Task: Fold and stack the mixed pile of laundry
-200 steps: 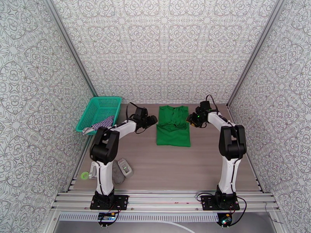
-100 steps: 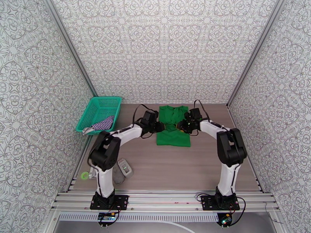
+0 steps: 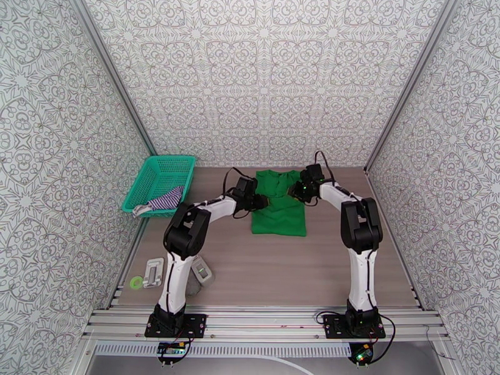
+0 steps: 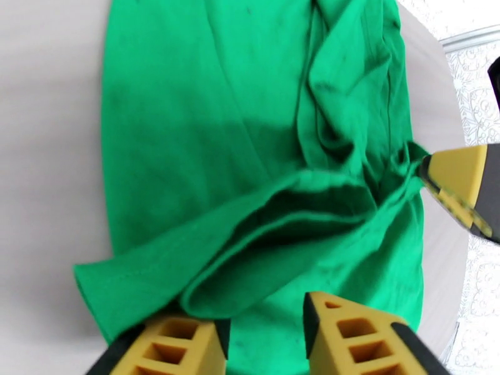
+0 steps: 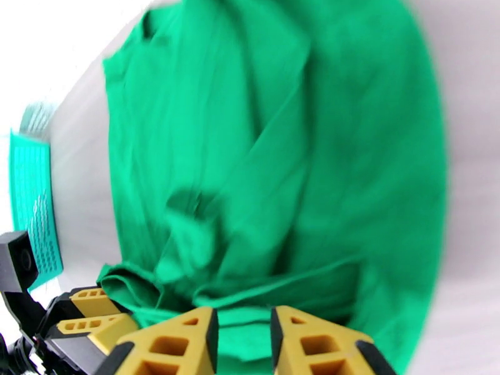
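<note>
green shirt (image 3: 279, 215) lies at the far centre of the table (image 3: 281, 270). it's roughly a rectangle, plain bright green, with a loose bunched fold across the middle and wrinkles along one side (image 4: 187, 120). left gripper (image 4: 265, 315) sits at the shirt's left edge, jaws partly apart, fold edge at the tips, nothing pinched. right gripper (image 5: 244, 321) is at the right edge, gap narrow, green cloth showing in it, blurred, can't tell if it grips. striped top (image 3: 164, 200) hangs over the near rim of the teal basket (image 3: 172, 158), far left.
</note>
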Tool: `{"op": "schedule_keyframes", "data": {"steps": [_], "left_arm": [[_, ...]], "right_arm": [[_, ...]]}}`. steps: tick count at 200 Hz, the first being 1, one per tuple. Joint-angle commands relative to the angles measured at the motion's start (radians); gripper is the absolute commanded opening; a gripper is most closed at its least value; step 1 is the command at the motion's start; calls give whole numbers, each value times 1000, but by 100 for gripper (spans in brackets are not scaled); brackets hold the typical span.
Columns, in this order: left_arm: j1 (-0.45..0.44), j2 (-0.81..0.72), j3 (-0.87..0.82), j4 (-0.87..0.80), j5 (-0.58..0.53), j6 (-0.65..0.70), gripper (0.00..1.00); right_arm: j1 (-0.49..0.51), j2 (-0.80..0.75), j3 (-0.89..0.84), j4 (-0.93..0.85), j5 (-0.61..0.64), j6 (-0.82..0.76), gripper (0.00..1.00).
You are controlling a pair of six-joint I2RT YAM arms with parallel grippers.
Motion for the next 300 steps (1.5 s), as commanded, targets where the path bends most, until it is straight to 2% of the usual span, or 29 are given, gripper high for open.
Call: {"op": "schedule_keyframes", "data": {"steps": [1, 26, 56, 79, 100, 118, 141, 172, 201, 232, 260, 274, 300], "left_arm": [[24, 47, 38, 47, 22, -1, 45], [35, 55, 59, 74, 41, 0, 45], [30, -11, 78, 33, 34, 43, 49], [18, -175, -2, 21, 21, 67, 55], [8, -330, -157, -6, -14, 70, 57], [7, -447, -303, -46, -36, 57, 58], [2, -558, -479, -49, 0, 16, 59], [-21, -633, -661, -1, 20, -50, 59], [-28, -608, -757, 149, 63, -132, 58], [-52, -525, -735, 199, 47, -153, 53], [-69, -459, -669, 148, -34, -156, 52], [-75, -435, -637, 132, -65, -156, 50], [-81, -384, -595, 167, -57, -155, 42]], "right_arm": [[-26, 77, 67, -38, 31, -30, 28], [-42, 89, 120, -73, 19, -40, 28], [-51, -35, 66, -80, 10, -50, 32], [-55, -210, -113, -38, 19, -57, 41], [-71, -374, -332, 6, 5, -46, 52], [-82, -472, -491, 35, -49, -34, 55], [-87, -562, -668, 52, -128, -43, 58], [-90, -597, -802, 74, -186, -39, 57], [-90, -579, -859, 101, -216, -38, 52], [-88, -523, -857, 134, -220, -42, 47], [-82, -453, -819, 156, -229, -41, 44], [-77, -422, -792, 162, -233, -38, 39], [-74, -388, -752, 159, -239, -44, 28]]}}
